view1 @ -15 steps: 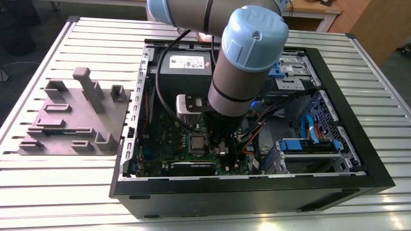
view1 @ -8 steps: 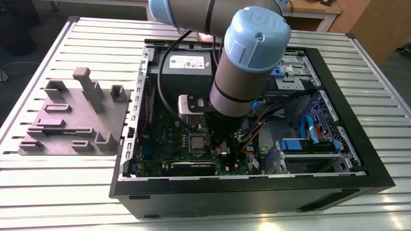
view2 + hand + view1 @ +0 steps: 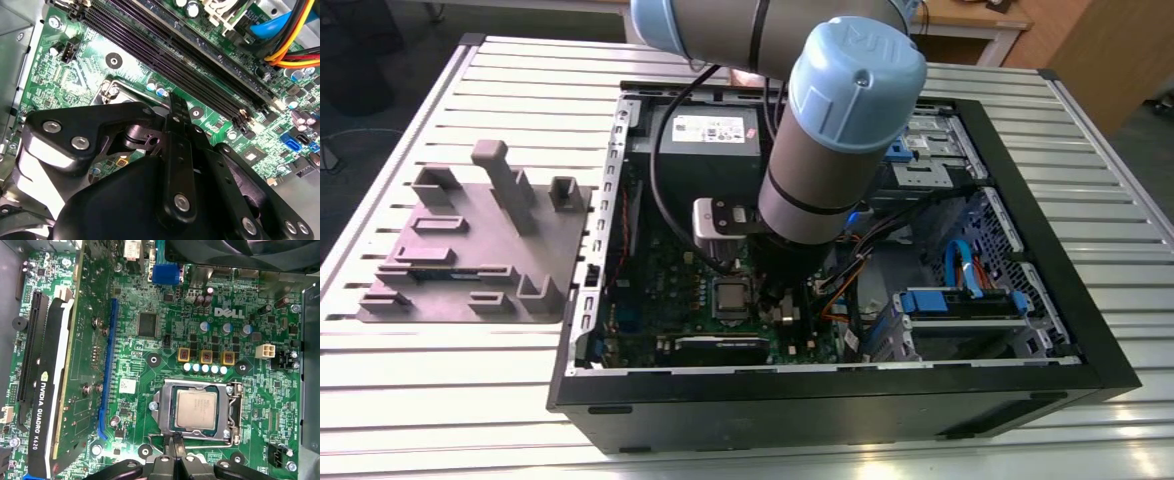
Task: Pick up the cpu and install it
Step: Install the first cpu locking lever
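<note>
Arm (image 3: 821, 170): silver-grey tube.
Joint cap (image 3: 861, 70): pale blue, round, topping the arm.
Cable (image 3: 652, 180): black, looping beside the arm.
Gripper (image 3: 176, 105): glossy black links, silver screws (image 3: 80, 143).

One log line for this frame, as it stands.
cpu: lying in motherboard socket | gripper: shut, empty, at socket edge

Table: silver slatted metal table top (image 3: 1121, 330), bearing everything.
Case: black open desktop computer case (image 3: 854, 400), lying on its side.
Tray: grey moulded plastic tray with upright posts (image 3: 467, 260), just beside the case, at the exterior view's left.
Box: big black box with a white label (image 3: 707, 135), inside the case.
Board: green motherboard (image 3: 135, 345).
Card: black graphics card (image 3: 42, 405), seated in the board.
Slots: long black memory slots (image 3: 165, 45).
</note>
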Robot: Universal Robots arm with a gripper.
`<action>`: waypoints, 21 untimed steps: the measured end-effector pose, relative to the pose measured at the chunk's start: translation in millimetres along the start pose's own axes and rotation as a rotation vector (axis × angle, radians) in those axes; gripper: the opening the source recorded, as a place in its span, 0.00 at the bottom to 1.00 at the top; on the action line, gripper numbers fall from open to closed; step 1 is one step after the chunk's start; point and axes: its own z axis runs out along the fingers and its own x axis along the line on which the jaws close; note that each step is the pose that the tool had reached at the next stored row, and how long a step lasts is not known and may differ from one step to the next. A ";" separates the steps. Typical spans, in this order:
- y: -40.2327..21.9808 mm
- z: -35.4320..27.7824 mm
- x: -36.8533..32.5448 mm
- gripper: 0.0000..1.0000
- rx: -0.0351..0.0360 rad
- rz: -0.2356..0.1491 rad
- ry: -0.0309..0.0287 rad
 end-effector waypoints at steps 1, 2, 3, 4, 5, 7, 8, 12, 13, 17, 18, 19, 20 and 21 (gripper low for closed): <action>0.0 0.1 0.0 0.10 0.0000 0.000 0.0000; 0.0 0.3 0.0 0.10 0.0000 0.000 0.0000; 0.0 0.6 0.0 0.10 0.0001 0.000 -0.0001; 0.0 0.8 0.0 0.10 0.0004 0.000 0.0001; 0.1 1.0 0.0 0.10 0.0009 0.000 0.0003; 1.1 1.3 -0.1 0.10 0.0041 0.000 0.0004; 1.7 1.5 -0.1 0.10 0.0058 0.000 0.0004; 2.3 1.0 -0.2 0.10 0.0065 0.000 -0.0001; 2.4 0.1 -0.3 0.10 0.0067 0.000 -0.0006; 3.1 -8.1 -0.3 0.10 0.0065 0.000 0.0001; 3.2 -10.5 -0.4 0.10 0.0066 0.000 -0.0001; 3.4 -13.3 -0.4 0.10 0.0065 0.000 0.0001; 3.7 -15.9 -0.4 0.10 0.0064 0.000 0.0004; 3.8 -18.1 -0.4 0.10 0.0064 0.000 0.0003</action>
